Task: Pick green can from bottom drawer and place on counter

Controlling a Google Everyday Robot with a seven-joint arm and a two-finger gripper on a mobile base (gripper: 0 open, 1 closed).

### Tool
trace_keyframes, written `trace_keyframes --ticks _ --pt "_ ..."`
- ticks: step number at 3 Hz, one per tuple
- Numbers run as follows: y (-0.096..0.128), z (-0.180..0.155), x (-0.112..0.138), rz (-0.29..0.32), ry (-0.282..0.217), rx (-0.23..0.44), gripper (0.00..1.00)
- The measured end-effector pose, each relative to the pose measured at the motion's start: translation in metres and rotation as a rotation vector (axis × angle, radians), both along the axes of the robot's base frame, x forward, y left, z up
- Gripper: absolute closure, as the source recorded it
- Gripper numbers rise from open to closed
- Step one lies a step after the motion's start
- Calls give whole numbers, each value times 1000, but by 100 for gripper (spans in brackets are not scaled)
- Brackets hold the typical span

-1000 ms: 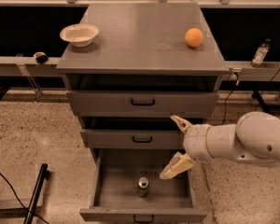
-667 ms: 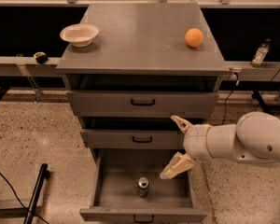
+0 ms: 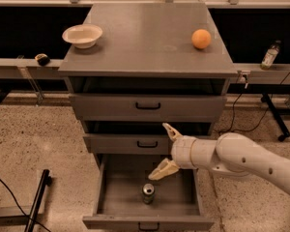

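Note:
The green can (image 3: 148,193) stands upright in the open bottom drawer (image 3: 147,221), near the middle of its floor, silver top showing. My gripper (image 3: 166,150) hangs open above the drawer, just up and right of the can, one finger by the middle drawer front and the other pointing down-left toward the can. It holds nothing. The white arm comes in from the right. The grey counter (image 3: 145,42) is the cabinet's top.
A white bowl (image 3: 82,35) sits at the counter's left and an orange (image 3: 201,38) at its right. The two upper drawers (image 3: 147,108) stick out slightly. A small clear bottle (image 3: 269,55) stands on the rail at the right. A black stand lies on the floor at left.

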State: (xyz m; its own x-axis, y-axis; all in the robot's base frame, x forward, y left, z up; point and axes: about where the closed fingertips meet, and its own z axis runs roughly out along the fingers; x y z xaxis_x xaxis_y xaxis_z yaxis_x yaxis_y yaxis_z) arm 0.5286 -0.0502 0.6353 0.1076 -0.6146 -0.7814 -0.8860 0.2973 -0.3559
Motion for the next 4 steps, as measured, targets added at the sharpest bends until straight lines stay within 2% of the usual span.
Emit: trace_keyframes --ticks 1,2,3,4 --pt "9 -53 21 -13 -33 46 0" --pt "-6 -124 23 -50 23 117 0" --pt "-19 -199 9 -35 141 136 0" --pt "-19 -199 9 -35 141 136 0"
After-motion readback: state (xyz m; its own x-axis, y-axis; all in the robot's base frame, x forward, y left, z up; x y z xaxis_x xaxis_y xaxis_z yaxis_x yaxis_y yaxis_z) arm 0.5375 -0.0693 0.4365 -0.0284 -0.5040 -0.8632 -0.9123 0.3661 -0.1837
